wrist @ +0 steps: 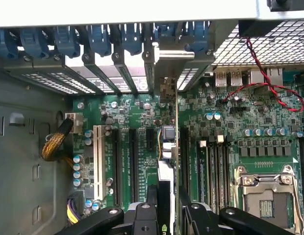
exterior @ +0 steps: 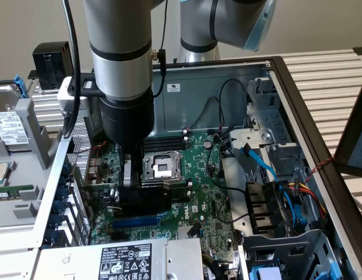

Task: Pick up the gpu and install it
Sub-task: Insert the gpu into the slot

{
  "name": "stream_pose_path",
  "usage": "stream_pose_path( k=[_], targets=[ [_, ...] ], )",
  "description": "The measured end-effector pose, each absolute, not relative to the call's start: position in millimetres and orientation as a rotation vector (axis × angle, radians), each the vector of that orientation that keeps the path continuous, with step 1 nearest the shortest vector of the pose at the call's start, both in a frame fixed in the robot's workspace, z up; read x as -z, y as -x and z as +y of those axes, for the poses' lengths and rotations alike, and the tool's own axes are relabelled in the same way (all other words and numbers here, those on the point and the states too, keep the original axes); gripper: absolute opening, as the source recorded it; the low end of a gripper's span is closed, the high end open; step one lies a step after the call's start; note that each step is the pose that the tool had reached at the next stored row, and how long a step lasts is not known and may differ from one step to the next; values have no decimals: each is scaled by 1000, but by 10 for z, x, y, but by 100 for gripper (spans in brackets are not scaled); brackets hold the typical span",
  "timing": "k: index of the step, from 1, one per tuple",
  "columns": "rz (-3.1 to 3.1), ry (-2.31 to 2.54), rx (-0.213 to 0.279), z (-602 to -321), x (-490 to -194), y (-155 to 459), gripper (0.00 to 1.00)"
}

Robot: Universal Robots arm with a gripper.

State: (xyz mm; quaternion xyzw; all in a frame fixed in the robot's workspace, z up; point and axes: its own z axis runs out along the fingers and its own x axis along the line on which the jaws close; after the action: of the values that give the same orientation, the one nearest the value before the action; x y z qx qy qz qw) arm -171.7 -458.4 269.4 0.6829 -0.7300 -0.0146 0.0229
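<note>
Holding the gpu (exterior: pixel 138 200): the gripper (exterior: pixel 133 195) is partly closed, fingers clamped on either side of the card, arm coming straight down from the top of the exterior view, left of centre.

Card sits low inside the open computer case (exterior: pixel 228 81), right over the motherboard (exterior: pixel 198 175). It is just to the exterior view's left of the cpu socket (exterior: pixel 160 166), and above the blue slot (exterior: pixel 137 221) in the frame. Empty memory slots (exterior: pixel 163 142) lie further back, behind the socket. Power supply (exterior: pixel 128 259) with its label fills the lower left of the exterior view; the blue cable (exterior: pixel 260 160) runs down the exterior view's right side of the case. Hard drive (exterior: pixel 9 122) stands outside the case at the far left edge.

Wrist view: gripper (wrist: pixel 166 215) fingers (wrist: pixel 142 218) flank the gpu (wrist: pixel 167 142), seen edge-on as a thin line across the motherboard (wrist: pixel 132 112). Its metal bracket (wrist: pixel 167 73) reaches the rear slot openings, among the blue clips (wrist: pixel 68 41). Card edge runs parallel to the long black slots, with the white slot (wrist: pixel 98 156) well off to one side and the cpu socket (wrist: pixel 267 191) on the other. Red and black wire (wrist: pixel 269 83) loops across the board near the rear ports.

Cannot tell whether the card edge is seated in a slot or just above it.
</note>
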Motion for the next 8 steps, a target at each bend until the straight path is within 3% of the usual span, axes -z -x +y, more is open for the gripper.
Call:
stream_pose_path(
  k=[8],
  targets=[
    [-2261,-2116,45,-4587,-2688,1722,27]
  ],
)
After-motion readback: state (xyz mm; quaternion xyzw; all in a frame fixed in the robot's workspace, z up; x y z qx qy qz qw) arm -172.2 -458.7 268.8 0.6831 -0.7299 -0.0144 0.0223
